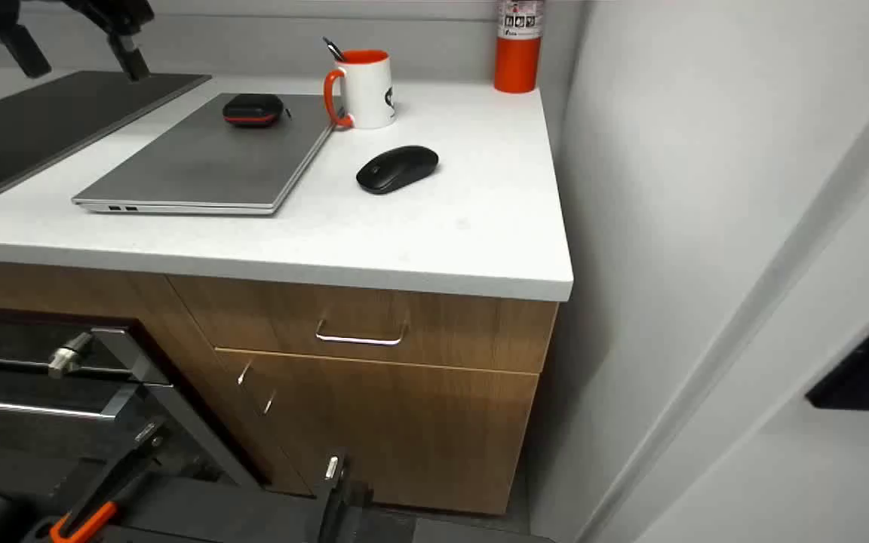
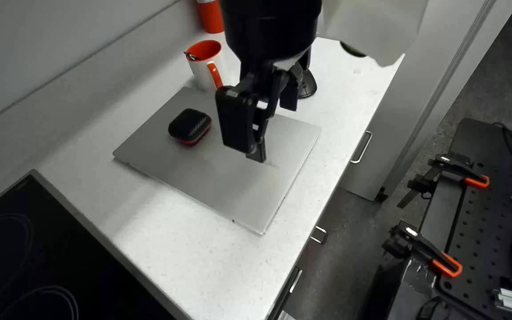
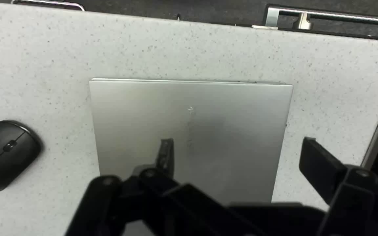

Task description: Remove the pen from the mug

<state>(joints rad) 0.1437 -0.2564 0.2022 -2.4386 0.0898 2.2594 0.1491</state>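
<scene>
The dark pen (image 1: 334, 50) stands tilted in the mug, its upper end sticking out over the rim on the handle side in an exterior view. It also shows as a short tip at the rim (image 2: 190, 56). The white mug (image 1: 372, 94) with orange-red handle and inside stands upright at the laptop's back corner; it also shows in an exterior view (image 2: 201, 74). My gripper (image 1: 86, 68) is open and empty, high above the counter and apart from the mug. In the wrist view the gripper (image 3: 238, 144) is over the laptop; mug and pen are out of view there.
A closed grey laptop (image 1: 208, 162) lies beside the mug with a black-red case (image 1: 253, 110) on it. A black mouse (image 1: 398, 169) lies in front of the mug. A red canister (image 1: 517, 64) stands behind, near the wall. A black cooktop (image 2: 25, 258) adjoins the counter.
</scene>
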